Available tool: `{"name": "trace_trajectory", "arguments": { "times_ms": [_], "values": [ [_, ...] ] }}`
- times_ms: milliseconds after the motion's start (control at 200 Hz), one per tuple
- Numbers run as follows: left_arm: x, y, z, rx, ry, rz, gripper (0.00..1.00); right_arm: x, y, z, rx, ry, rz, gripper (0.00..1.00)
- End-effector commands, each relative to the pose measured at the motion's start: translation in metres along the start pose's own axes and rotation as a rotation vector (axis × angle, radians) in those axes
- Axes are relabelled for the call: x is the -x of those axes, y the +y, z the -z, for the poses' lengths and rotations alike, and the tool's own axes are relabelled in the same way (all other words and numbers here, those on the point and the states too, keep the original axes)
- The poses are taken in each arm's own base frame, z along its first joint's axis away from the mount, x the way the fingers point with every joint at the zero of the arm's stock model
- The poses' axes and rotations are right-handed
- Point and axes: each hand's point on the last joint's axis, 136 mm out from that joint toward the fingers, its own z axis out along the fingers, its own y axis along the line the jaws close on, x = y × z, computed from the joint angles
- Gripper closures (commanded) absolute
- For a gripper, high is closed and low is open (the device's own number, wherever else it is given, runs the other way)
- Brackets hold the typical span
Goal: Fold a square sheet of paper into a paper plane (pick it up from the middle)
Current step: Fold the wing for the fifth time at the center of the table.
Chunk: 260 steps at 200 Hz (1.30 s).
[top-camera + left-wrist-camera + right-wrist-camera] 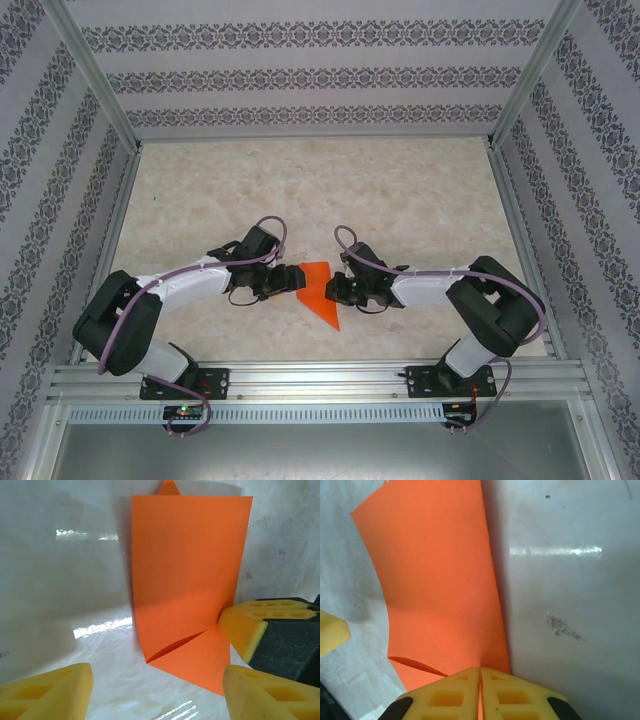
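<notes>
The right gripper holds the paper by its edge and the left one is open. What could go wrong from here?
The right gripper pinches the paper only near one edge, so the thin sheet may slip or tear if pulled. The paper stands curved with a loose flap; the open left gripper could press a wrong crease there. Both sit close together and might collide.

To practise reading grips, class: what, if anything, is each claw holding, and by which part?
The right claw is shut on the orange paper, pinching its edge beside a folded corner. The left claw stands open, holding nothing.
</notes>
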Motion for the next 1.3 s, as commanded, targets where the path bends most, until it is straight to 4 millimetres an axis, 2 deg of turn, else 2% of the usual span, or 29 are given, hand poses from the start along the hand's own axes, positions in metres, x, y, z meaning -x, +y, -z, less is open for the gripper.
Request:
{"name": "trace_trajectory", "arguments": {
  "times_ms": [0,125,410,739,1294],
  "values": [
    [0.004,-0.016,-0.002,-0.048,-0.010,-0.006,0.29,-0.003,-0.016,-0.009,-0.017,-0.001,-0.041,0.89],
    [0.001,-0.020,-0.006,-0.061,0.003,0.008,0.29,-0.006,-0.022,-0.012,-0.021,-0.004,-0.061,0.89],
    [-0.005,-0.011,-0.020,-0.074,0.018,0.114,0.30,-0.001,-0.028,-0.012,-0.023,-0.043,-0.098,0.89],
    [0.001,-0.022,-0.030,-0.135,0.020,0.128,0.35,-0.004,-0.035,-0.017,-0.029,-0.042,-0.122,0.88],
    [0.012,-0.039,-0.034,-0.226,-0.010,0.120,0.54,-0.003,-0.039,-0.020,-0.043,-0.040,-0.125,0.87]
  ]
}}
